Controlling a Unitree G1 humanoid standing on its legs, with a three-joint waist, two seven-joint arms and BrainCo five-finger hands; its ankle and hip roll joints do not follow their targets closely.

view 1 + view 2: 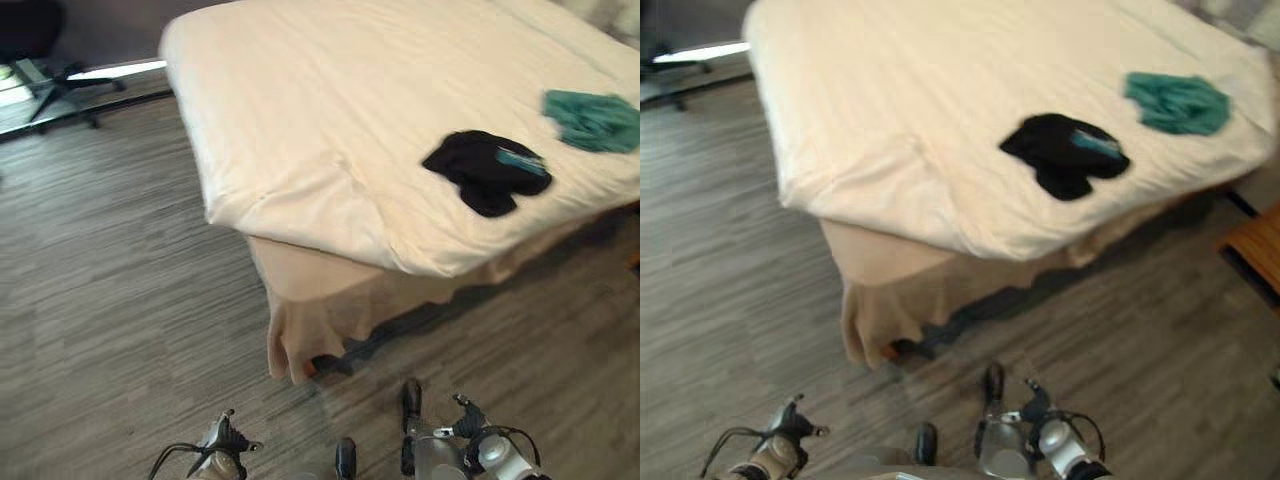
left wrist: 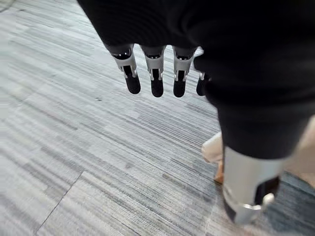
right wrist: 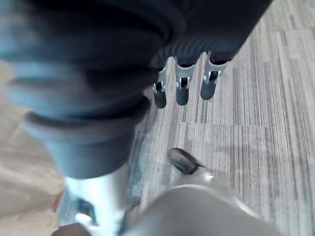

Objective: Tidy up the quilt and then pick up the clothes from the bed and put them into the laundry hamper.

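Observation:
A cream quilt (image 1: 330, 110) covers the bed, with a few creases near its front corner (image 1: 330, 225). On it near the right edge lies a crumpled black garment (image 1: 487, 170), and a teal garment (image 1: 595, 120) lies just beyond it to the right. My left hand (image 2: 156, 81) hangs over the grey floor with its fingers straight and nothing in it. My right hand (image 3: 182, 91) also hangs low over the floor in front of the bed, fingers straight and empty. Both hands are well short of the clothes.
A tan bed skirt (image 1: 310, 310) hangs to the floor below the bed's front corner. A dark office chair (image 1: 60, 80) stands at the far left by a bright strip. A wooden piece of furniture (image 1: 1255, 245) stands right of the bed. Grey plank floor (image 1: 120, 300) lies to the left.

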